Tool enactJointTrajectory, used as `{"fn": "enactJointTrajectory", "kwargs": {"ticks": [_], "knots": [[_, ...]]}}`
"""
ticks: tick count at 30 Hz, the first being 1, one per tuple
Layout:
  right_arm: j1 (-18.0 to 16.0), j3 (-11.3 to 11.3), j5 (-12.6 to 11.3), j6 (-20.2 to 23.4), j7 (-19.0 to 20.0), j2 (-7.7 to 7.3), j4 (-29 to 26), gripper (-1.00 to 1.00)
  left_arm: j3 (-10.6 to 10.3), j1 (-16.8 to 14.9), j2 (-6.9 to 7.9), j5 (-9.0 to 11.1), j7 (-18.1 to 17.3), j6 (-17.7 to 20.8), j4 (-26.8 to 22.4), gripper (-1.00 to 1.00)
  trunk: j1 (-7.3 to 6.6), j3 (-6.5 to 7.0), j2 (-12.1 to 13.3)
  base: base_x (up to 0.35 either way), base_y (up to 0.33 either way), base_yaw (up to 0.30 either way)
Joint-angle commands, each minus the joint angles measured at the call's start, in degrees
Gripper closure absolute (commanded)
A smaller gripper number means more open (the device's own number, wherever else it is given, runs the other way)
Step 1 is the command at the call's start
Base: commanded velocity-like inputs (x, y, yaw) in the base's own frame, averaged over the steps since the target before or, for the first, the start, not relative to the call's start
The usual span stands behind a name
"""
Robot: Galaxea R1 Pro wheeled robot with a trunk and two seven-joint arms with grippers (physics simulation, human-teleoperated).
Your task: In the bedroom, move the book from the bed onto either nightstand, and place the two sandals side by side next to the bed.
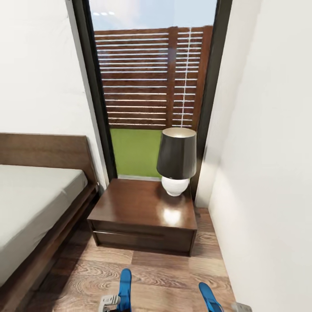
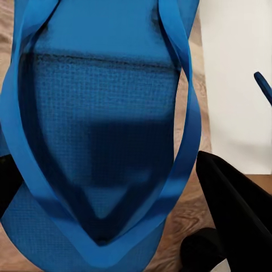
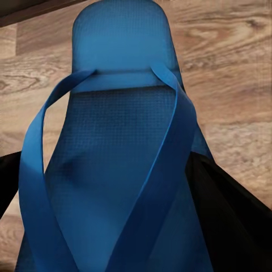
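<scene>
While both pincers sit cut off at the frame's foot, each seems clamped on a blue sandal, left (image 1: 125, 289) and right (image 1: 209, 297), above the floor (image 1: 164, 277) before the nightstand (image 1: 143, 214).

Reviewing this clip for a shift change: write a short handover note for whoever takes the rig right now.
Left gripper: shut on the left sandal.
Right gripper: shut on the right sandal.
Both sandals hang above the wood floor before the nightstand, beside the bed.
Done: both sandals picked up.
Left: set them side by side by the bed; move the book, not in sight here.
</scene>
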Motion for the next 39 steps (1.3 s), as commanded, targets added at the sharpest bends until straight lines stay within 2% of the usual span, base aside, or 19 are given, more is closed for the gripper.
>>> {"fn": "enactJointTrajectory", "kwargs": {"ticks": [1, 39], "knots": [[0.0, -0.3, -0.1, -0.1, 0.3, 0.00, 0.1, 1.00, 0.2, -0.1, 0.00, -0.4, -0.1, -0.4, 0.1, 1.00, -0.01, -0.05, 0.0, 0.000, -0.079, 0.289], [0.0, -0.3, -0.1, -0.1, 0.3, 0.01, 0.1, 1.00, 0.3, -0.1, 0.00, -0.4, -0.1, -0.4, 0.1, 1.00, -0.01, -0.05, 0.0, 0.000, -0.019, 0.289]]}}
